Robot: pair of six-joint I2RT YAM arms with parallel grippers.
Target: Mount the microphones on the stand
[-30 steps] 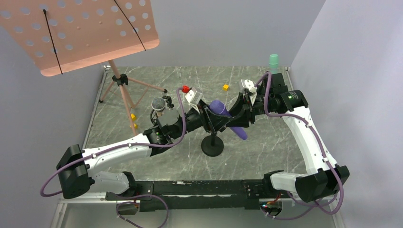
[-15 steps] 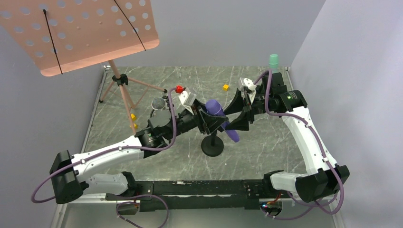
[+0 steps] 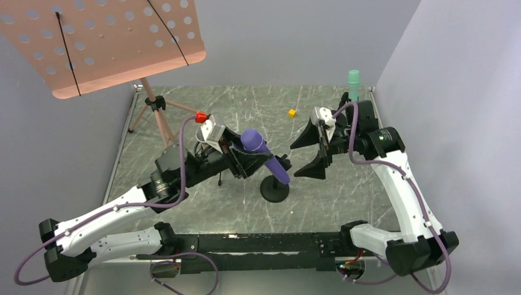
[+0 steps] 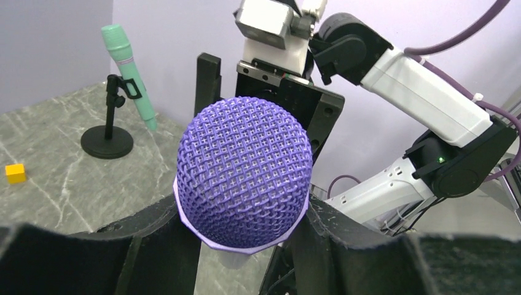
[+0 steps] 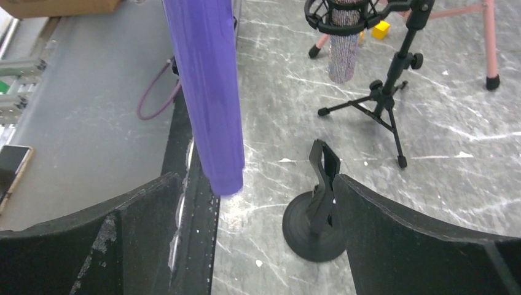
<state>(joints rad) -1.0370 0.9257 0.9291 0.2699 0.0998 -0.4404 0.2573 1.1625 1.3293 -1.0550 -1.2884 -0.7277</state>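
Note:
The purple microphone (image 3: pixel 261 153) hangs tilted over the table, mesh head (image 4: pixel 244 172) up. My left gripper (image 3: pixel 246 160) is shut on it just below the head. Its handle (image 5: pixel 206 92) ends above the floor, near the empty round-based stand (image 3: pixel 274 188) with its clip (image 5: pixel 322 178). My right gripper (image 3: pixel 306 153) is wide open to the right of the handle, holding nothing. The teal-green microphone (image 3: pixel 354 80) sits clipped in a stand (image 4: pixel 107 141) at the back right. The glittery grey microphone (image 5: pixel 343 49) hangs in a tripod stand (image 5: pixel 393 98).
A pink perforated music stand (image 3: pixel 104 43) on a tripod (image 3: pixel 161 123) fills the back left. A yellow cube (image 3: pixel 292 113) lies at the back centre, and another yellow cube (image 5: pixel 381 29) lies near the tripod. Walls close in the left, back and right.
My right gripper has opened and let go of the purple microphone. The left arm has carried the microphone leftward.

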